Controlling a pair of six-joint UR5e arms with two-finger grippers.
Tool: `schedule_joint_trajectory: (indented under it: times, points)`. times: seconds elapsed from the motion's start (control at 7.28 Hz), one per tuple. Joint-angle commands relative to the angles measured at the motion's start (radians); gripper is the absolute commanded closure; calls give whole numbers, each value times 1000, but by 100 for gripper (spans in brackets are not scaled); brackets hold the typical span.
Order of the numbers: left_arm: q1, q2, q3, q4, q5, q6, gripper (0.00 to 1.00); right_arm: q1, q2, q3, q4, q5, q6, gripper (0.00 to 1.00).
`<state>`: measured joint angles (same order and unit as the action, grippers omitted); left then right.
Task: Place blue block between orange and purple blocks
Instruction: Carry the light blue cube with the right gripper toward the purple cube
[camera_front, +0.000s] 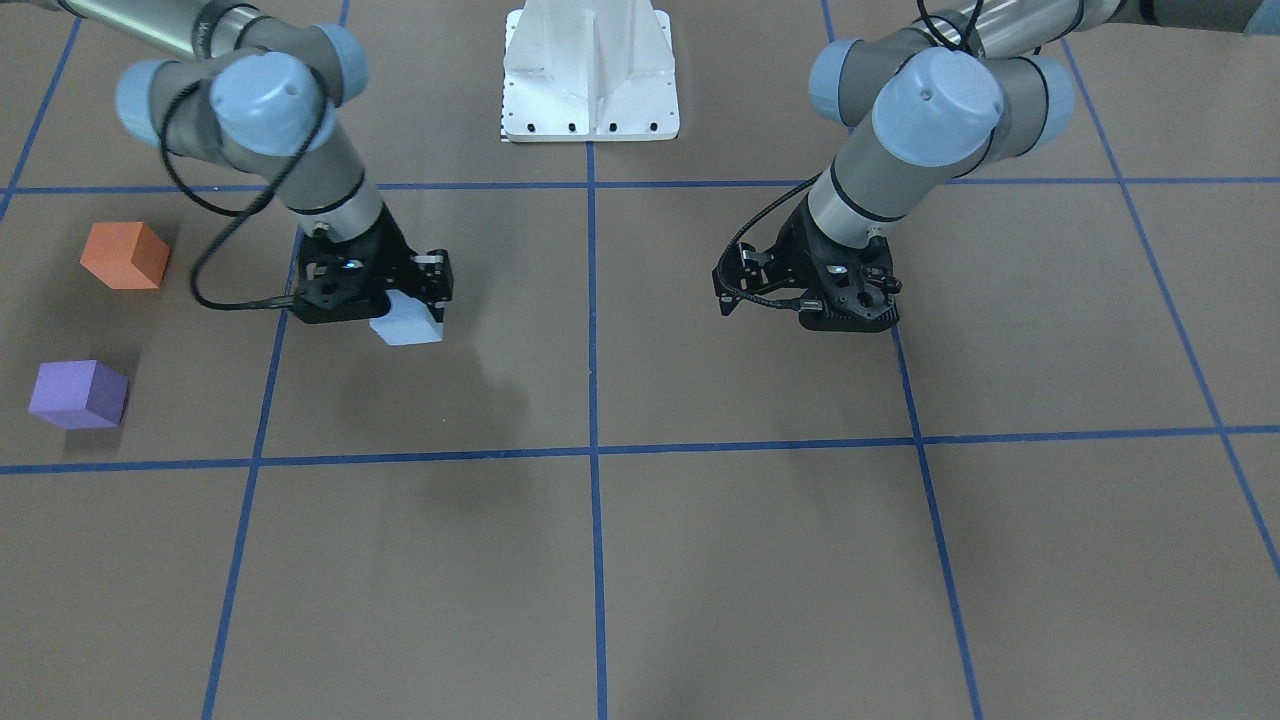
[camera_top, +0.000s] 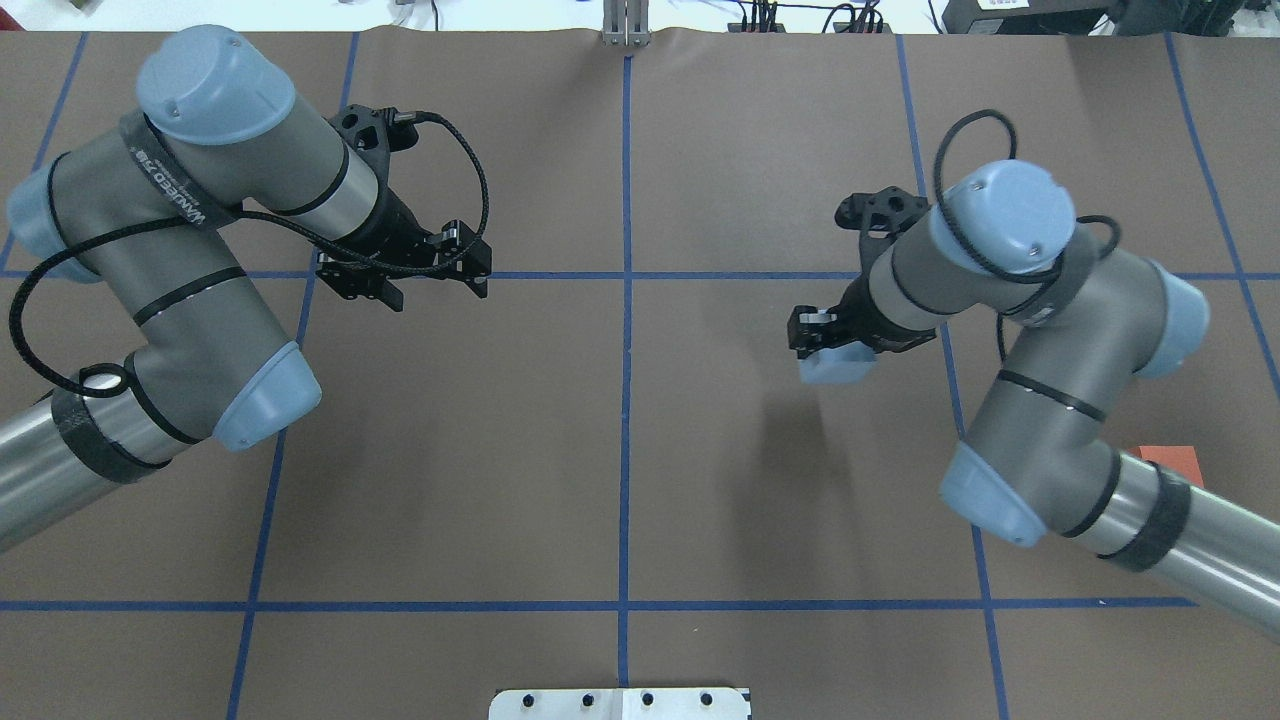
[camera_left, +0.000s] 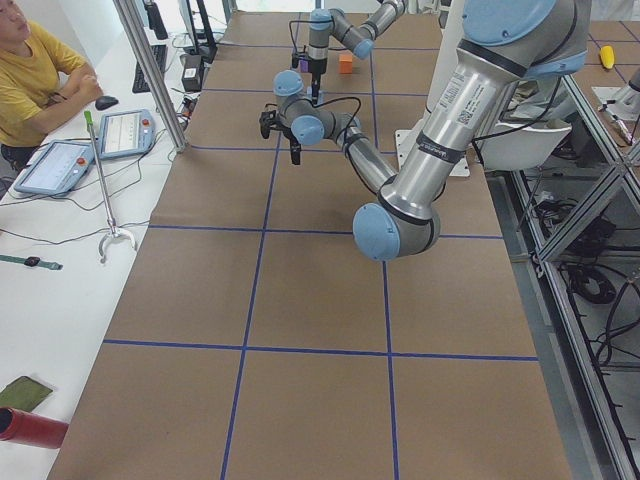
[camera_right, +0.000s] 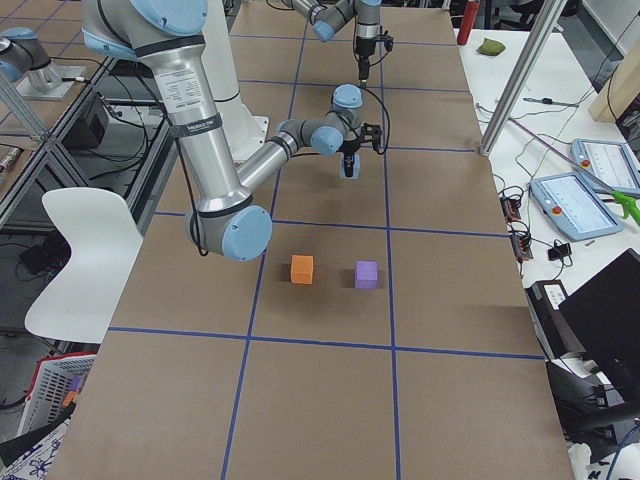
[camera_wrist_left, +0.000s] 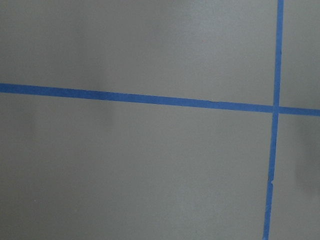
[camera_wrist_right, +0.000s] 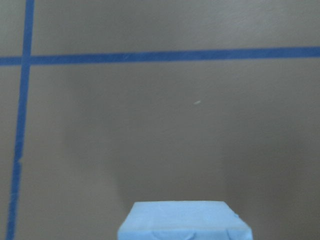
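Observation:
My right gripper (camera_front: 412, 312) is shut on the light blue block (camera_front: 407, 330) and holds it above the table; it also shows in the overhead view (camera_top: 833, 366), the exterior right view (camera_right: 348, 166) and at the bottom of the right wrist view (camera_wrist_right: 184, 221). The orange block (camera_front: 125, 255) and the purple block (camera_front: 78, 394) stand on the table, apart from each other, off to my right of the gripper (camera_right: 302, 268) (camera_right: 367, 274). Overhead, only a corner of the orange block (camera_top: 1172, 462) shows and the purple block is hidden. My left gripper (camera_top: 432, 288) is open and empty over a blue line.
Blue tape lines (camera_front: 592, 450) grid the brown table. The white robot base (camera_front: 590, 75) stands at the table's near side to me. An operator (camera_left: 40, 70) sits beside the table with tablets (camera_left: 125, 132) on a white bench.

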<state>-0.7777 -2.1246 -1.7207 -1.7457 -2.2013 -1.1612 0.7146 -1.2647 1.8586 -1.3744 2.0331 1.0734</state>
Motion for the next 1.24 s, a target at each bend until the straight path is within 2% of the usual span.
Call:
schedule_joint_trajectory:
  times: [0.0,0.27,0.41,1.1]
  points:
    - [0,0,1,0,0,0,1,148,-282,115,41,50,-131,100]
    - [0,0,3,0,0,0,1,248,-421,53,139,68,-285,100]
    - [0,0,4,0,2,0,1,268,-432,28,140,103,-309,100]
    - [3,-2,3,0,2,0,1,263,-391,-99,149,105,-300,100]
